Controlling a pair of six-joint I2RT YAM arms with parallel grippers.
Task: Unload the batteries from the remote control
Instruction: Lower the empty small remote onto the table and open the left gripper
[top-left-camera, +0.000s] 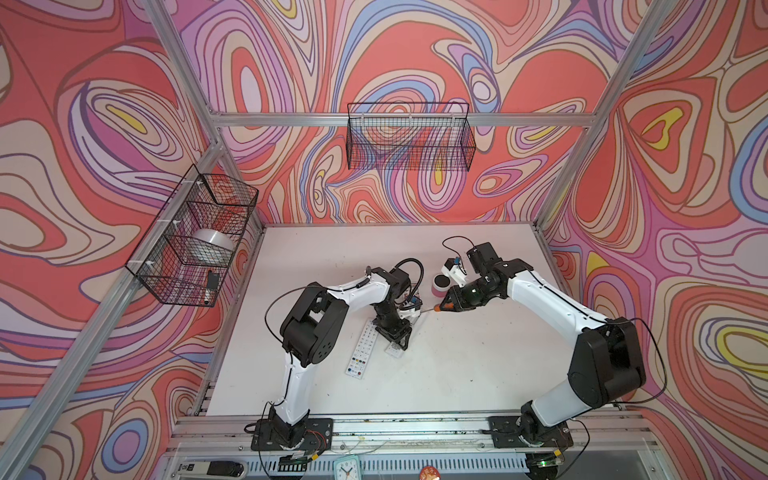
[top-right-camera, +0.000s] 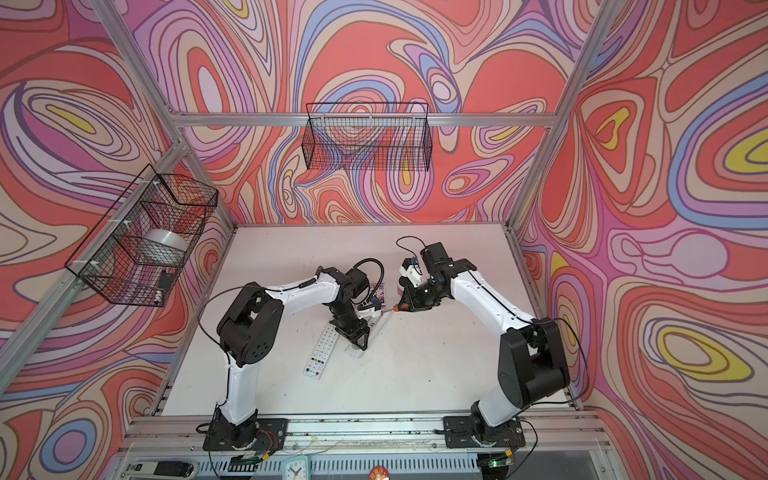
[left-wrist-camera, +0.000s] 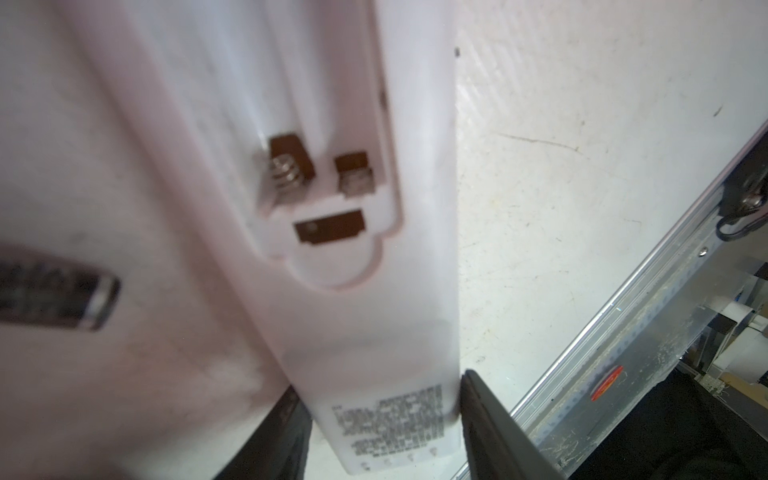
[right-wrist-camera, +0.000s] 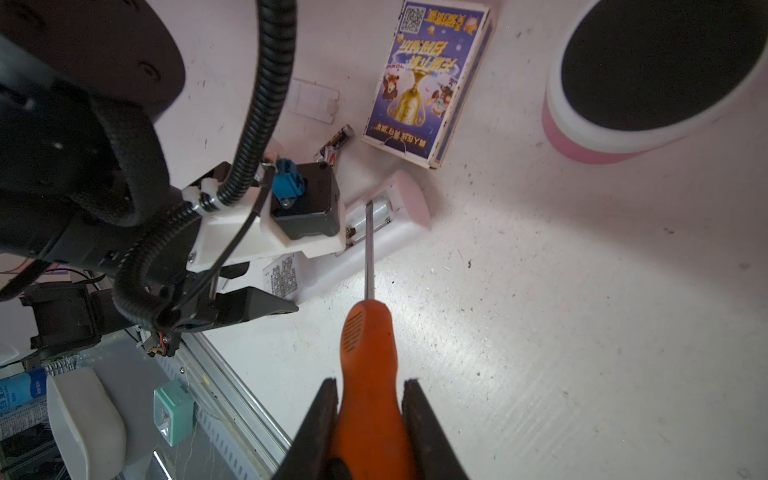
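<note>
The white remote control (left-wrist-camera: 365, 324) lies back up on the table, its battery bay (left-wrist-camera: 316, 174) open and empty, with the spring bare. My left gripper (left-wrist-camera: 379, 381) is part open across its labelled end, a fingertip on either side of it; in a top view the gripper (top-left-camera: 399, 343) hides most of it. Two batteries (right-wrist-camera: 338, 139) lie loose on the table beside a card box, and a blurred dark one (left-wrist-camera: 54, 291) lies next to the remote. My right gripper (right-wrist-camera: 370, 380) is shut on an orange screwdriver (right-wrist-camera: 368, 332), whose tip hangs over the bay.
A second remote (top-left-camera: 361, 353), buttons up, lies by the left arm. A pink cup (right-wrist-camera: 648, 75), a blue card box (right-wrist-camera: 428, 83) and a flat white cover (right-wrist-camera: 313, 99) sit behind the remotes. Wire baskets (top-left-camera: 409, 137) hang on the walls.
</note>
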